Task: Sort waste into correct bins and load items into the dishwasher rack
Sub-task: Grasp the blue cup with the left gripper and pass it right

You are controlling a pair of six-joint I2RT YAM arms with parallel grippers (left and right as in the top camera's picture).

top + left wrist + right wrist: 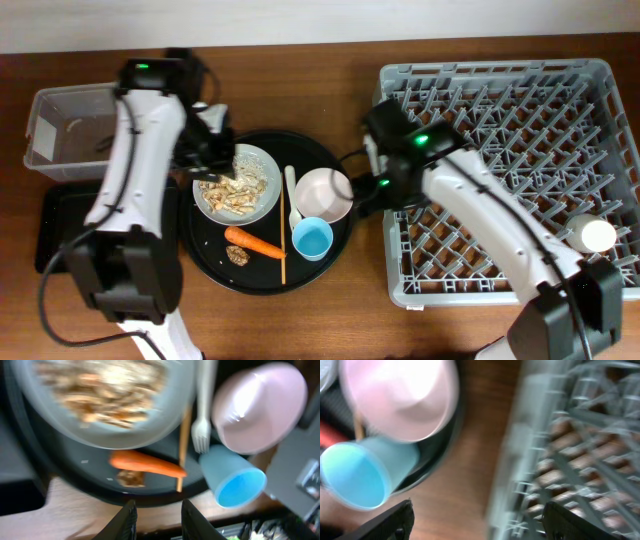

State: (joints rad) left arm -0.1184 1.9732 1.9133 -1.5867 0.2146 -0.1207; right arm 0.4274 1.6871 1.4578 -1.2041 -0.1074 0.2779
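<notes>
A brown wooden table (330, 320) is filling most of the overhead view, with a pale wall (400, 15) running along the top edge of the frame. The dishwasher rack (520, 100) is taking up the right side, and a round black tray (262, 278) is sitting at centre. On it, the plate (262, 180) is carrying the food scraps (228, 190), with the carrot (255, 242) and brown lump (237, 256) lying just below. The chopstick (283, 230) and fork (291, 190) are lying between the plate and the pink bowl (322, 193), and the blue cup (312, 239) is resting below the bowl. The clear box (70, 135) and shallow black tray (60, 225) are sitting at the left edge. The left gripper (157, 510) is hovering over the plate's upper left rim, its jaws parted and holding nothing. The right gripper (477, 515) is hanging between bowl and rack, jaws spread wide and empty.
</notes>
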